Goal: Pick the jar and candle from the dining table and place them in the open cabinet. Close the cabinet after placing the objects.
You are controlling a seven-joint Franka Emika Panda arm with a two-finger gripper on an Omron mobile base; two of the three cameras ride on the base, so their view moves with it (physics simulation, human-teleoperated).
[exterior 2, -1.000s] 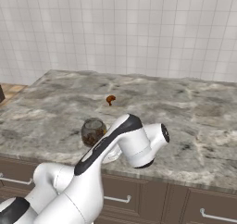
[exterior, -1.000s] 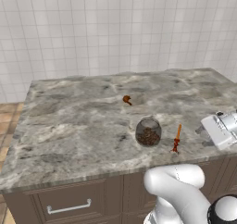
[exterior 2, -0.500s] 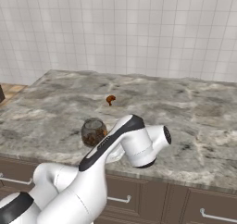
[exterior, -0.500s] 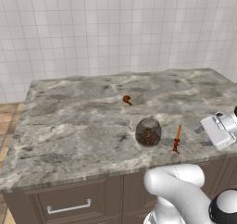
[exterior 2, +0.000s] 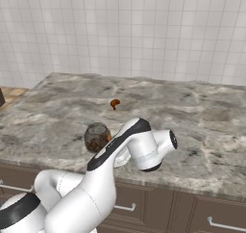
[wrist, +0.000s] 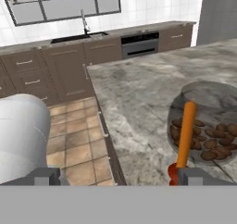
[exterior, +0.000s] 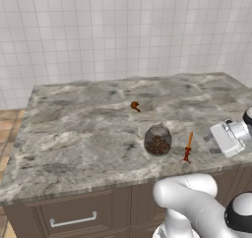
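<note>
While the jar [exterior: 157, 139] and the candle [exterior: 188, 146] stand close together near the front edge of the dining table [exterior: 74, 133], toward its right end, I hang beside them with my gripper [exterior: 227, 137] off to the right of the candle, just above the slab. My jaws are spread wide and hold nothing. In the hand view the candle [wrist: 185, 137] rises just inside my right fingertip [wrist: 196, 176], with the jar [wrist: 206, 126] right behind it. I judge this to be the approach for the first pick, the candle. Next I need to shift sideways until the thin stick sits midway between my fingers, then close gently; a nudge could tip it against the jar. A small orange-brown lump [exterior: 135, 105] lies further back, toward the middle.
</note>
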